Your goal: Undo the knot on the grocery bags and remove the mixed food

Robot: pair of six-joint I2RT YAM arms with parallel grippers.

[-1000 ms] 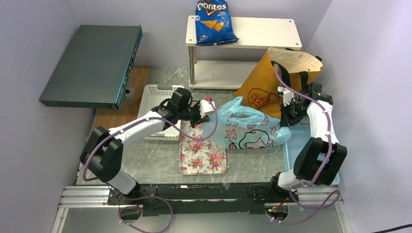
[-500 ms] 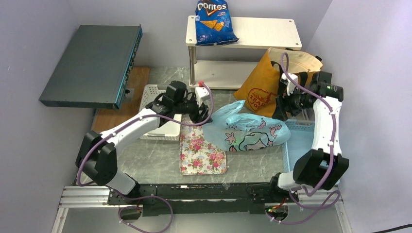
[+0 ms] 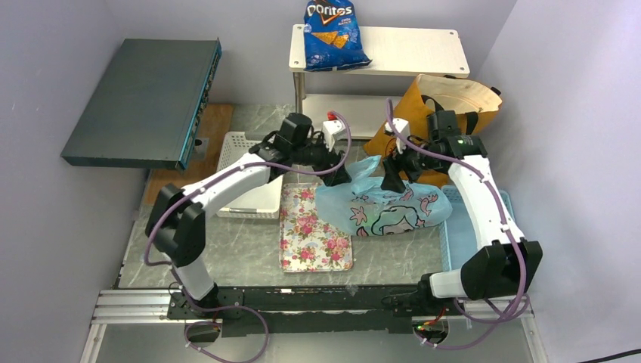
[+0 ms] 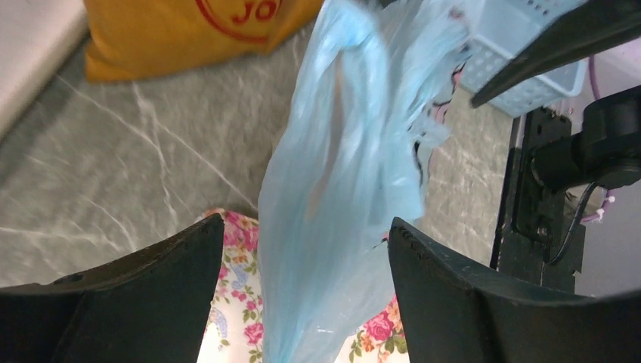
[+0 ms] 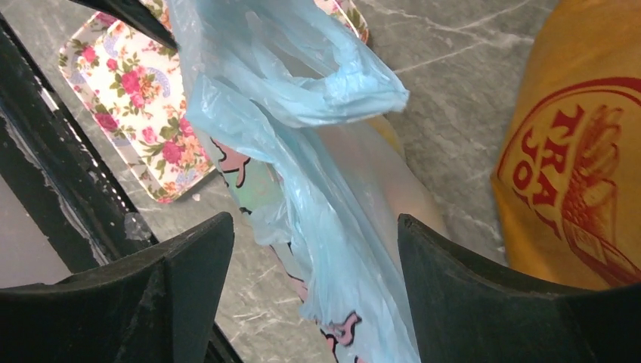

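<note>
Both arms reach over the blue bag [image 3: 393, 208], which lies on the counter [image 3: 249, 242] in front of the tote [image 3: 408, 132]. It sits between the floral tray [image 3: 314, 242] and the blue basket [image 3: 451, 242], with its left end overlapping the tray's far right corner.

The left tool [image 4: 304, 227] is spread wide, its fingers [image 4: 143, 299] straddling a raised fold of the bag's thin plastic. The film hangs in the gap and comes close to the right-hand finger, though whether it touches cannot be told. The tool grips nothing.

The right tool [image 5: 314, 221] is likewise released, jaws far apart, poised above the bag's top with the bunched handles [image 5: 355, 94] just beyond its fingertips. The plastic runs down between the two fingers without being pinched. Whether the handles are tied cannot be told.

From above, the left tool sits at the bag's upper left edge and the right tool over its middle, the two near each other but apart. Behind them, a Doritos bag [image 3: 331, 34] rests on the white shelf [image 3: 412, 51].
</note>
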